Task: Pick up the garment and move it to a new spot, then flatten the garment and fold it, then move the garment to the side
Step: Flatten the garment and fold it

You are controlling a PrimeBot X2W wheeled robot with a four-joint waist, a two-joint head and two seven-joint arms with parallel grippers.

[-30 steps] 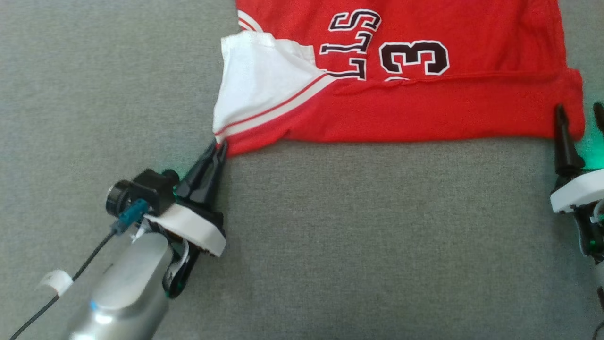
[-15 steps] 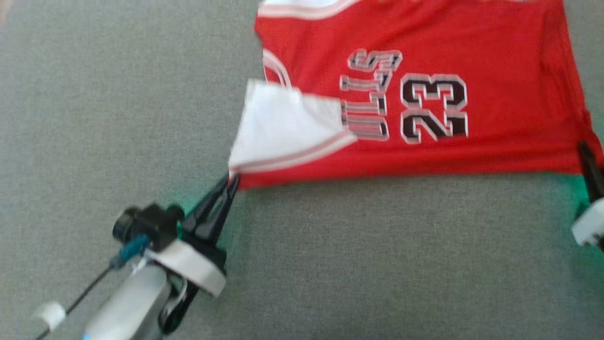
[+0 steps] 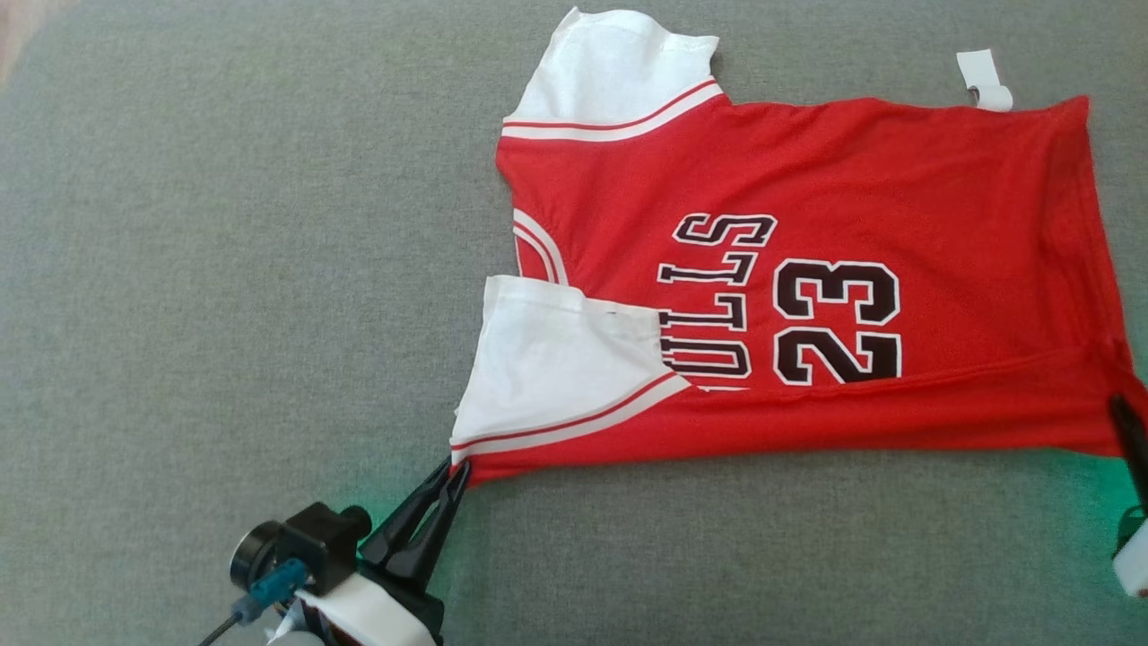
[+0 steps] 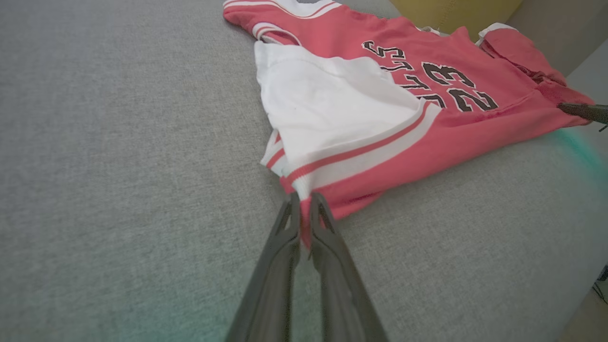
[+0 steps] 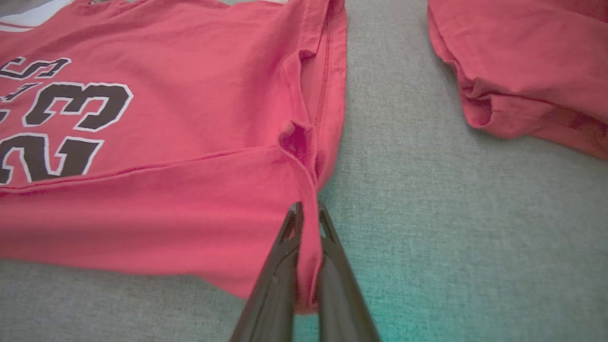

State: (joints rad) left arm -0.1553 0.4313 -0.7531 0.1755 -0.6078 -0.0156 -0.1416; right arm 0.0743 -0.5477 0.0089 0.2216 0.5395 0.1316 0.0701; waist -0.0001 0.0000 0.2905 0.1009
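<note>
The garment [image 3: 807, 179] is a red jersey with white sleeves and a black 23, spread on the grey cloth surface [image 3: 224, 269]. Its near edge is folded over in a band. My left gripper [image 3: 455, 473] is shut on the near left corner, by the white sleeve [image 3: 556, 368]; the left wrist view shows the garment [image 4: 403, 142] with that corner pinched at the left gripper [image 4: 304, 202]. My right gripper [image 3: 1123, 411] sits at the near right hem corner. In the right wrist view the right gripper [image 5: 308, 211] is shut on the garment [image 5: 166, 199] hem, cloth running between its fingers.
A second red cloth [image 5: 522, 71] lies to the right of the garment, apart from it. A small white label [image 3: 984, 81] sits at the garment's far right edge. Something yellow [image 4: 451, 9] stands beyond the surface. Bare grey surface stretches left and near.
The head camera has tilted, so more of the garment shows and both grippers sit lower in view. The right gripper, open a second ago, has shut on the hem corner.
</note>
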